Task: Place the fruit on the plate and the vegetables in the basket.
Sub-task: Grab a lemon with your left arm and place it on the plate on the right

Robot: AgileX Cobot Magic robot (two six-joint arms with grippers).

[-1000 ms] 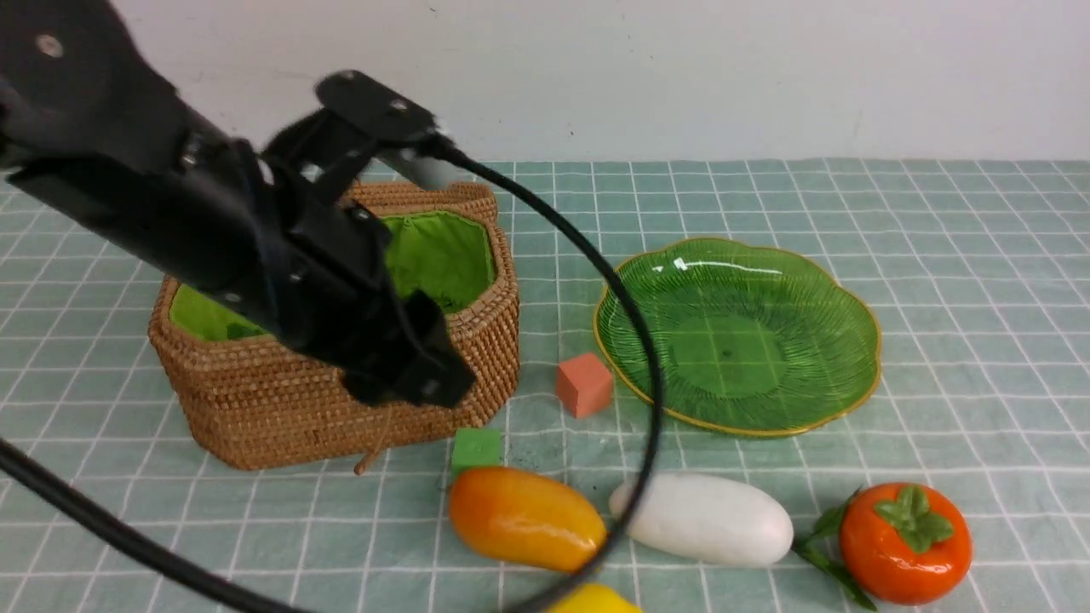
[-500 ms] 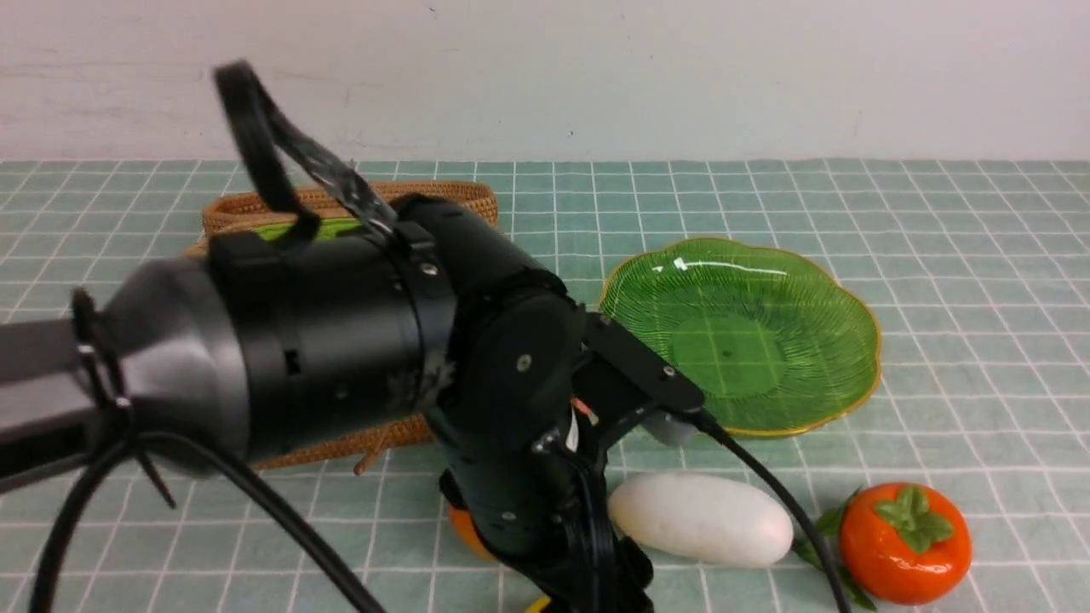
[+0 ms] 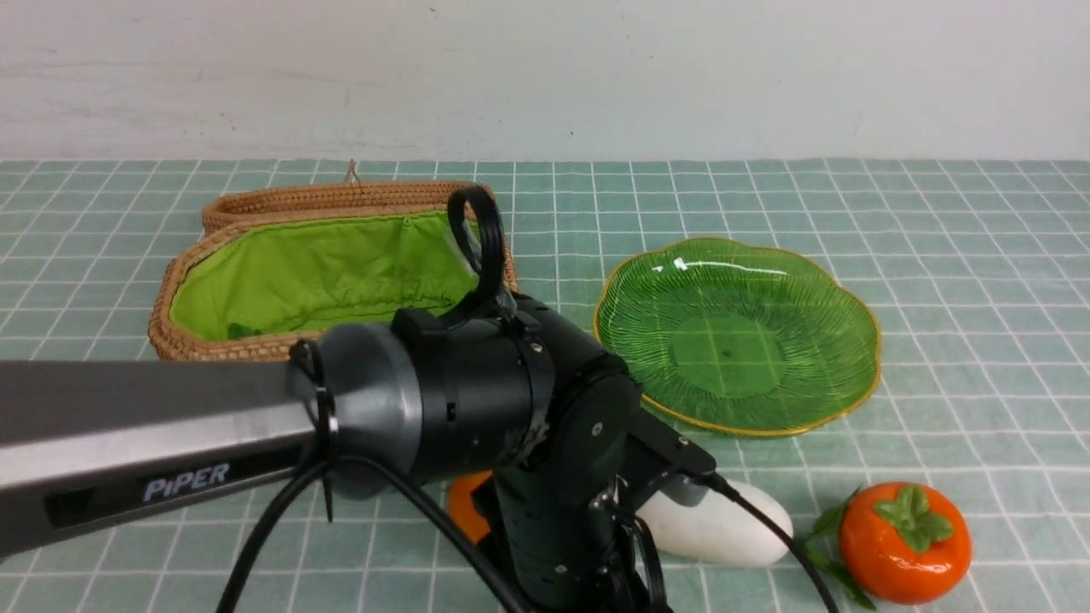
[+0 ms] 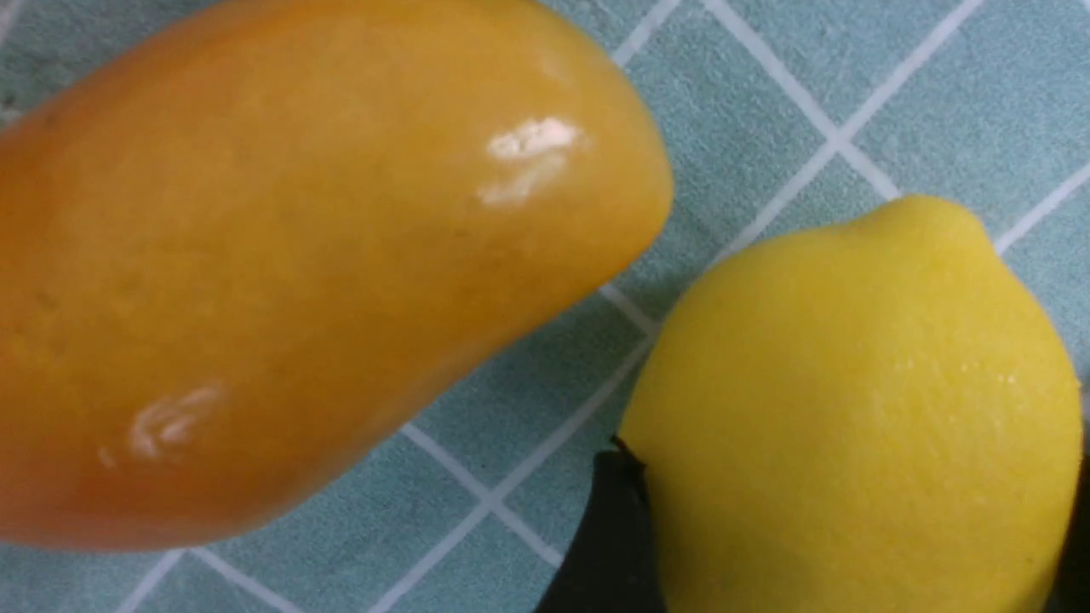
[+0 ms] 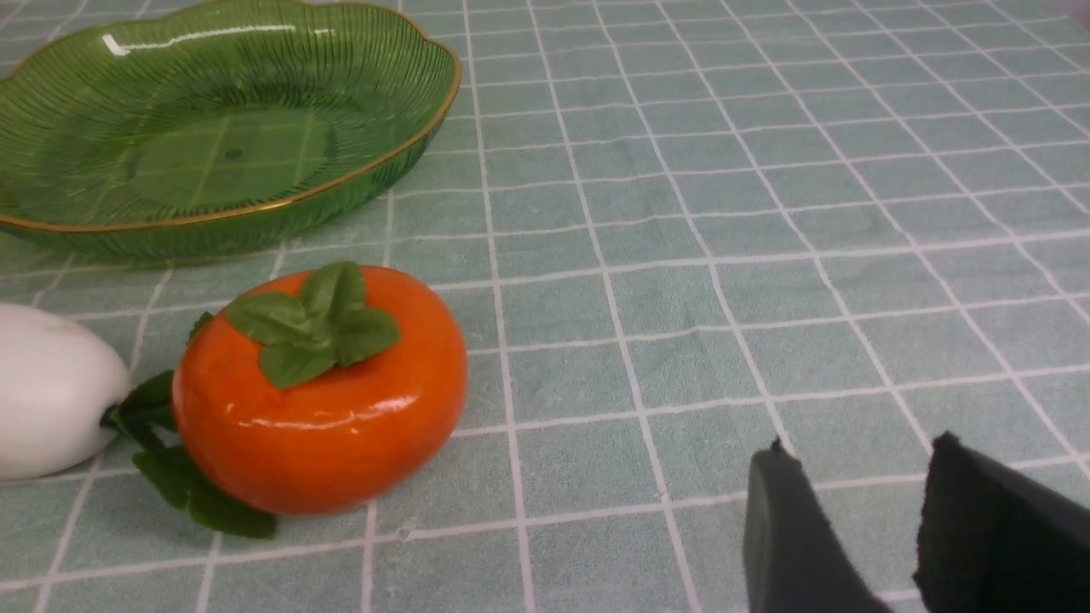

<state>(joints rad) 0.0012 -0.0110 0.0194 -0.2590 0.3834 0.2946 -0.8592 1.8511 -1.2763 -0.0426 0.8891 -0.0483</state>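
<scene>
Left pincer (image 4: 847, 545): wide, astride lemon (image 4: 851, 400); mango (image 4: 298, 272) just beside, on worktop (image 4: 766, 102). Right pincer (image 5: 860, 477): narrow gap, holding nothing; persimmon (image 5: 324, 409) near.

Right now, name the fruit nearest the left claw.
The yellow lemon: the left claw straddles it. The orange mango lies just outside, the persimmon farther off.

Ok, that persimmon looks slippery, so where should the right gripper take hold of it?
Probably the persimmon across its widest girth, below the leafy cap, from straight above. It sits upright, and the radish crowds one side, so fingers go on its near and far sides.
</scene>
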